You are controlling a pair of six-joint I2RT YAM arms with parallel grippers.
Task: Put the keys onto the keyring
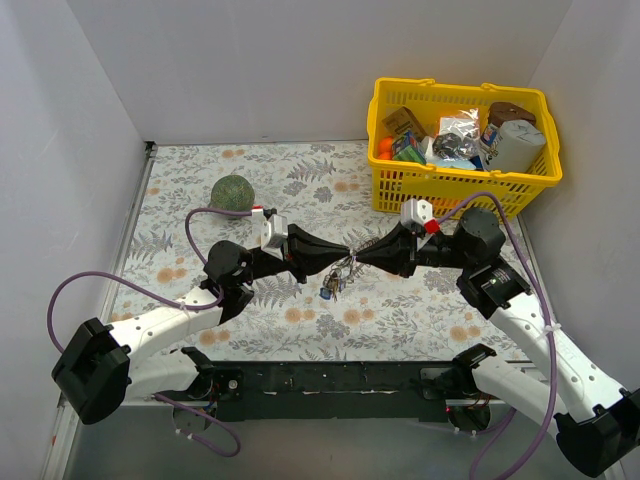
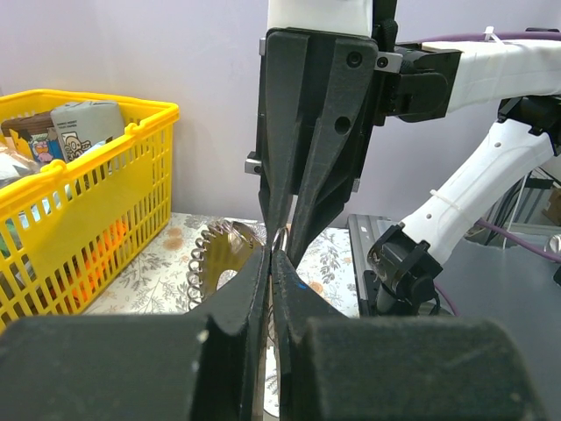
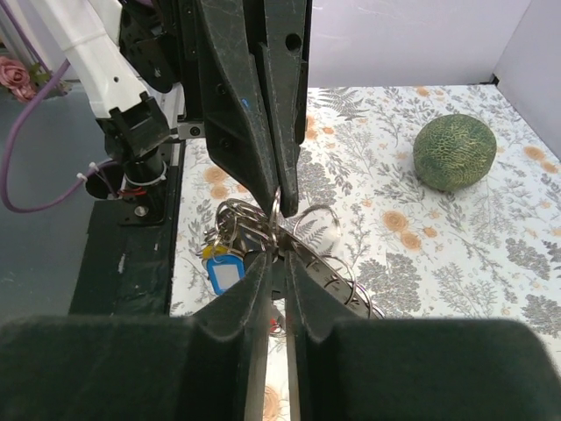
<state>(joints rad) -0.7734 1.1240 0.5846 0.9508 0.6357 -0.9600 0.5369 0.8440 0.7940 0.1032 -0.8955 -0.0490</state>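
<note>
The left gripper (image 2: pixel 270 256) and the right gripper (image 3: pixel 279 263) meet tip to tip, well to the right of the green ball (image 1: pixel 233 192). The left fingers are pressed together on a thin wire loop (image 3: pixel 276 203). The right fingers stand almost together; I cannot tell whether they pinch it. The keys (image 1: pixel 332 285) are just below the tips, with the keyring (image 2: pixel 215 259) close beside them.

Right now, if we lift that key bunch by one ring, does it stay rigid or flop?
Probably floppy: the key bunch is loose keys and wire rings linked together, so it should sag and swing. Rings will likely slide and tangle. The blue tag looks plastic, so light; the metal probably dominates the weight.
</note>
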